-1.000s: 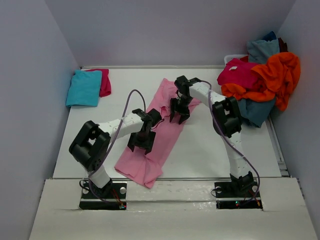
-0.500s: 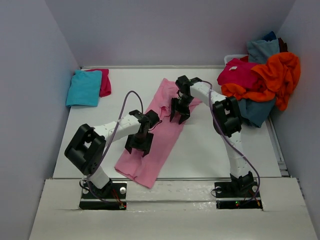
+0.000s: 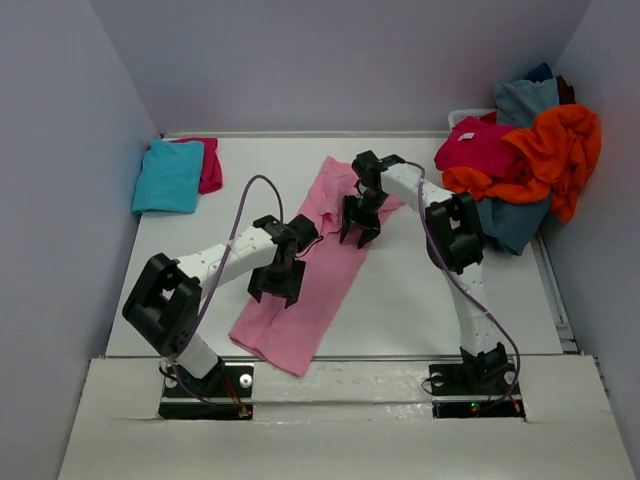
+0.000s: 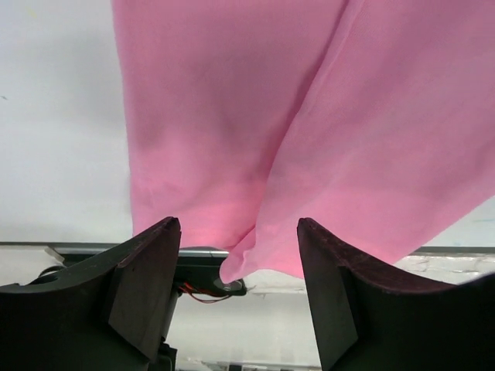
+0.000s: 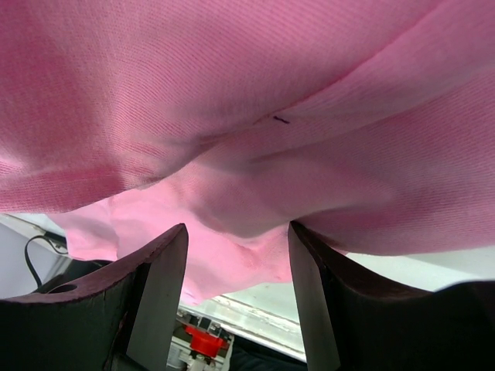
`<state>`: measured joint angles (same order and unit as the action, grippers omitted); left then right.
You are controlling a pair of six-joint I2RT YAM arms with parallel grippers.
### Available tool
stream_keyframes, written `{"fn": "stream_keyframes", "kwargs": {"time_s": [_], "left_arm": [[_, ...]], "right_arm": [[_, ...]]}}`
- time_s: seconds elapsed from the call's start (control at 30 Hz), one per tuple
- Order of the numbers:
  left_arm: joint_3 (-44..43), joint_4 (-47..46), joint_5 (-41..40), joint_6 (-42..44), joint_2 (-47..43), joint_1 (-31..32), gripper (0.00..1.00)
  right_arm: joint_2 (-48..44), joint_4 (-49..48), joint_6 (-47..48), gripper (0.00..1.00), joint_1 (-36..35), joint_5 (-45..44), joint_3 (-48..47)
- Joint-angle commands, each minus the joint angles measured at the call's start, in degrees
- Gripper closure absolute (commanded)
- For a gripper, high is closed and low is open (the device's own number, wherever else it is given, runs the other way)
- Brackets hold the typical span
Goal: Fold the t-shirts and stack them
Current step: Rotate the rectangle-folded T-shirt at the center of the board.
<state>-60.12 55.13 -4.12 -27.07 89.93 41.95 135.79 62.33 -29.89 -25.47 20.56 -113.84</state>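
On the table [image 3: 430, 300] your pink shirt [image 3: 325, 280] lies as a long strip, running from near left to far right. It looks soft, light and limp, so take it by an edge or corner. The left claw [image 3: 276, 296] hovers over it and the right claw [image 3: 356, 240] is down at the cloth, both with jaws apart, empty

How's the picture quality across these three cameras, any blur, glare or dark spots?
Top external view: even, soft light, faint shadows under the arms, pink t-shirt sharp, no glare. Left wrist view: shirt well lit, left fingers dark, almost silhouetted. Right wrist view: shirt fills most of the frame, weave crisp, right fingers dark and slightly soft.
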Motion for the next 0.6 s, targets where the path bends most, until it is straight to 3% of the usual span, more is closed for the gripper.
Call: {"fn": "stream_keyframes", "kwargs": {"time_s": [0.0,0.2,0.5,0.57], "left_arm": [[-7.4,3.4,-5.5,0.6,-0.5,0.8,0.27],[-16.0,0.9,-6.6,3.2,2.0,3.4,0.27],[-20.6,-7.3,7.3,9.1,8.4,6.6,0.28],[-21.4,-7.5,6.7,11.6,11.3,7.1,0.28]], "right_arm": [[0.4,-4.2,1.1,0.39,0.4,-8.2,0.3],[-1.0,-1.7,1.1,0.39,0.4,-9.5,-3.7],[-0.7,-0.2,0.2,0.38,1.1,-13.5,-11.0],[1.5,1.5,0.1,0.38,3.1,-12.7,-13.8]]}}
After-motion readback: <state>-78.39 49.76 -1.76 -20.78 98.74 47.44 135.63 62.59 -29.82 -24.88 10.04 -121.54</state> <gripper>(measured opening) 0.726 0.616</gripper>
